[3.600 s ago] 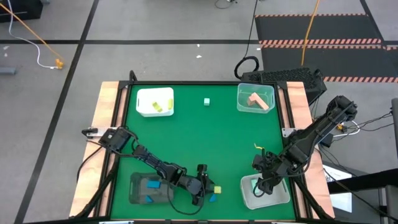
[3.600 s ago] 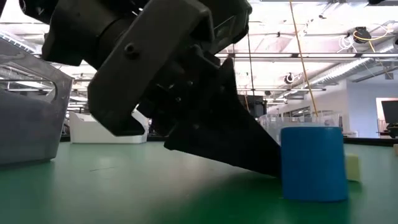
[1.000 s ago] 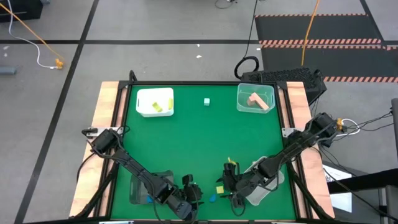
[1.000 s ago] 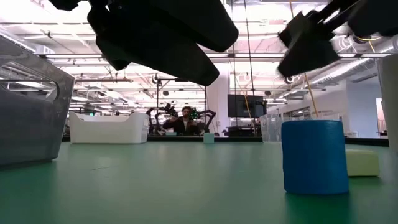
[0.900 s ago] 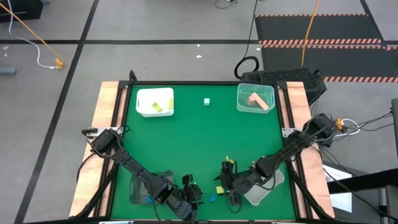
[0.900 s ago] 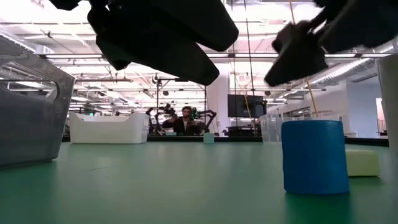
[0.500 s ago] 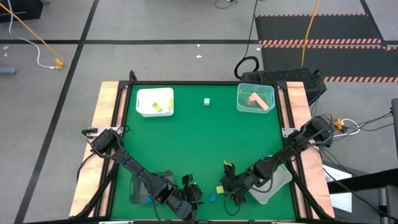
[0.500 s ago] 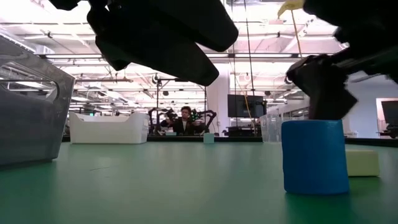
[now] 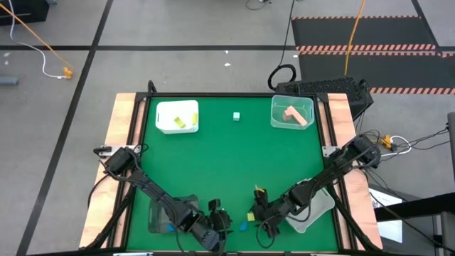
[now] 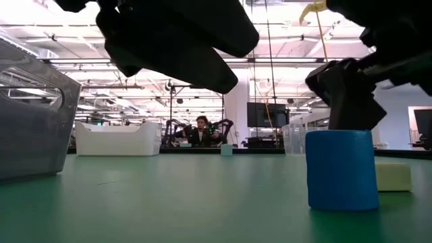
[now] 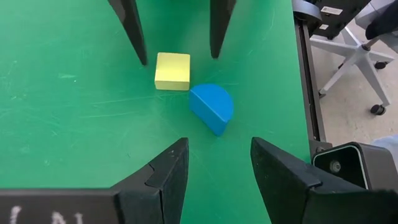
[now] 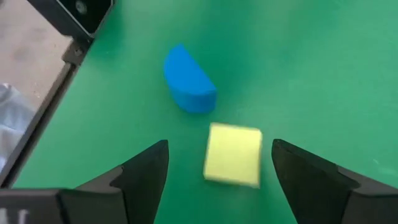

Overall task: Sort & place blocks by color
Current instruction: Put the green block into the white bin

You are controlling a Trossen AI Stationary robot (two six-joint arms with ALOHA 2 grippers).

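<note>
Green surface (image 9: 227, 156): right tool (image 12: 214, 171) spread wide, straddling yellow cube (image 12: 233, 154) (not touching); blue half-cylinder (image 12: 188, 79) just beside. Left tool (image 11: 214, 165) spread, empty, hovering near.

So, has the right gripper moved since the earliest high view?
Yes. The right gripper left the white tray and now stands over the yellow block.

Overhead straight down; low level at tabletop; both wrists close on the same blue block (image 11: 212, 107)
</note>
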